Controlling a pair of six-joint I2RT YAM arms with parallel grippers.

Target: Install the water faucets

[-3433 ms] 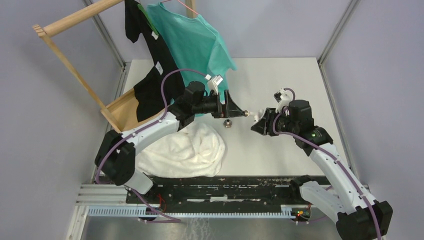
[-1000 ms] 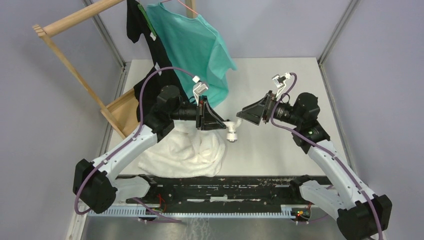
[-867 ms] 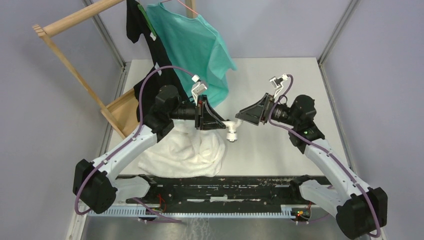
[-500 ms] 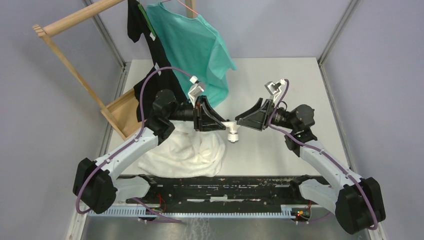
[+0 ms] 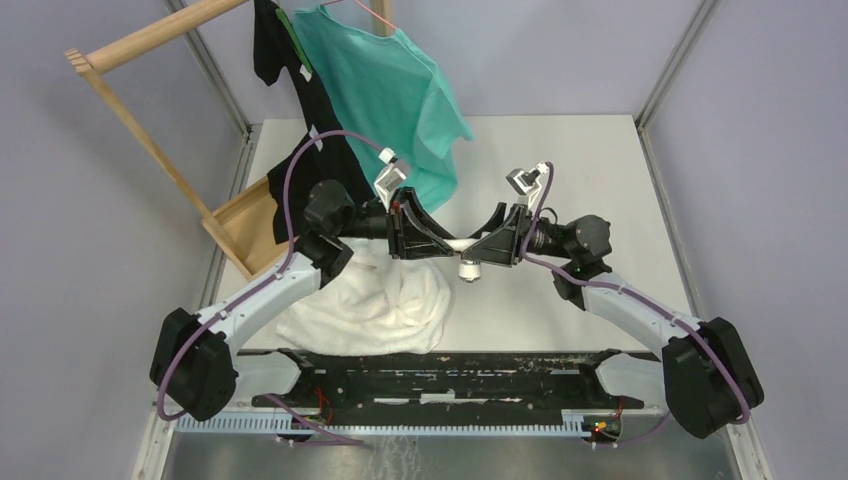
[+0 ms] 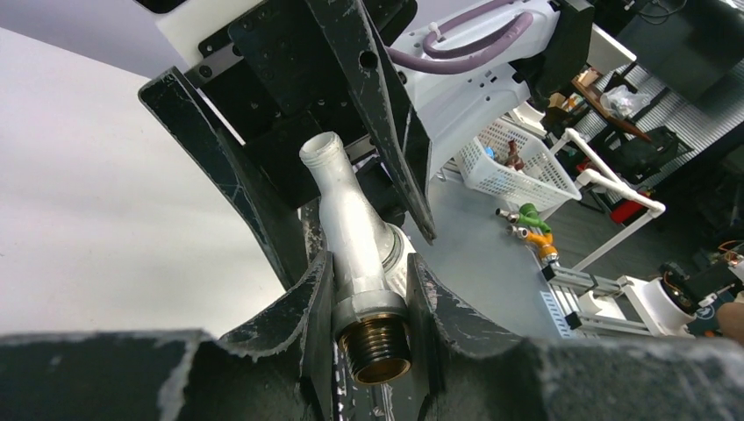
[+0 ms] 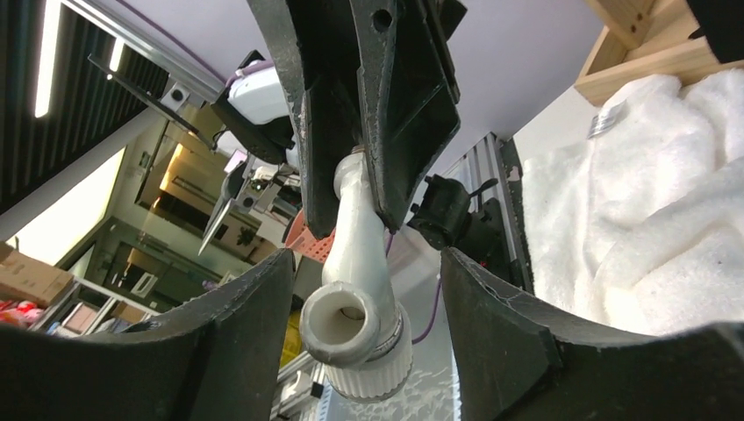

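Observation:
One of the water faucets [image 5: 466, 256], a white plastic piece with a ribbed knob and a brass-coloured threaded end [image 6: 377, 344], hangs in mid-air above the table. My left gripper [image 6: 368, 298] is shut on it just above the thread, and the spout [image 6: 338, 189] points away towards the right arm. My right gripper [image 7: 364, 329] stands open around the spout's open mouth [image 7: 344, 320], with a gap on each side between the fingers [image 7: 250, 338] and the plastic. From above, both grippers [image 5: 440, 243] [image 5: 484, 248] meet tip to tip at the faucet. No blue dot shows.
A white towel [image 5: 365, 300] lies bunched below the left arm. A teal shirt [image 5: 390, 90] and a black shirt [image 5: 305, 170] hang from a wooden rack [image 5: 150, 140] at the back left. A black rail [image 5: 430, 372] runs along the near edge.
My right arm has swung left until its jaws straddle the spout, and they have opened wider. The left gripper has taken hold of the faucet and moved up.

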